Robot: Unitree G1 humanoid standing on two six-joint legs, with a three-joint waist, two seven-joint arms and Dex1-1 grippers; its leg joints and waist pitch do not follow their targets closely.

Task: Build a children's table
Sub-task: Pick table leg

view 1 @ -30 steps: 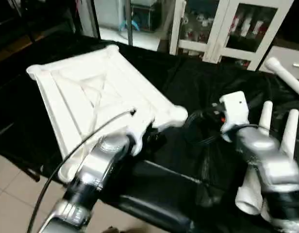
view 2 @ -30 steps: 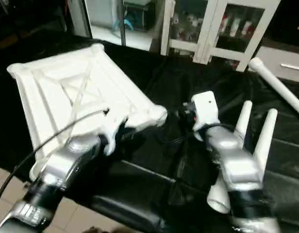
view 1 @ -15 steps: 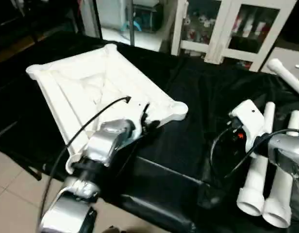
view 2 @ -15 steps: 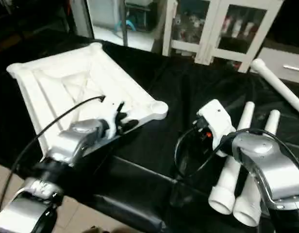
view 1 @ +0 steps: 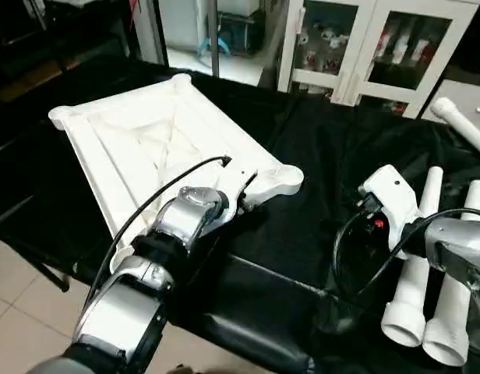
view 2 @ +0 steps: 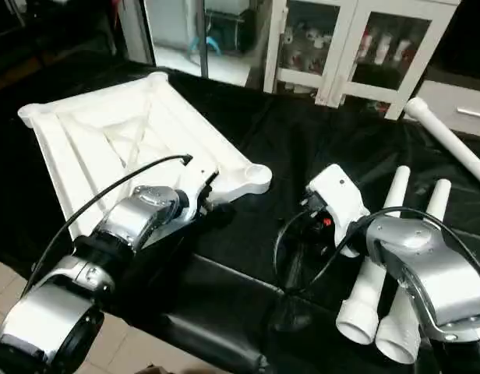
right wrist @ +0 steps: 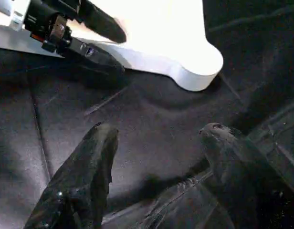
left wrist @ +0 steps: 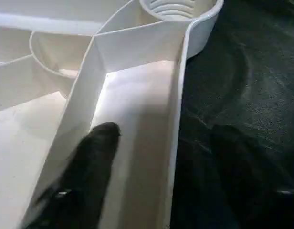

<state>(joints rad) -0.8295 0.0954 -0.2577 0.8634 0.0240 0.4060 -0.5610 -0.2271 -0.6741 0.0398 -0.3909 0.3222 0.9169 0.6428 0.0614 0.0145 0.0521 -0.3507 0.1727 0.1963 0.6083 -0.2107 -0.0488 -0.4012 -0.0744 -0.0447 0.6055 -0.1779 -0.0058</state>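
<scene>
One white plastic tabletop (view 1: 162, 148) lies upside down on the black-covered work table (view 1: 318, 226), ribbed underside up, toward the robot's left. Its near corner socket (view 1: 283, 179) points toward the middle of the table.

The left gripper (left wrist: 156, 167) sits at the tabletop's near rim beside that socket. Its two black fingers (left wrist: 89, 162) are spread, one inside the rib channel and one outside over the cloth, straddling the rim wall (left wrist: 175, 133) without pinching it. A second ago the fingers sat closer together on this edge; they have since widened, which suggests the tabletop was just let go or is being re-gripped.

The right gripper (right wrist: 156, 157) is just to the right of the tabletop's near corner and hovers over bare cloth, fingers apart and holding nothing. Two tapered white legs (view 1: 431, 273) lie side by side just beside it, wide ends toward the robot. A third leg (view 1: 462, 125) lies farther back on the right.

No leg is fitted yet; gripping the tabletop's near rim with the left gripper looks like the likely next step.
</scene>
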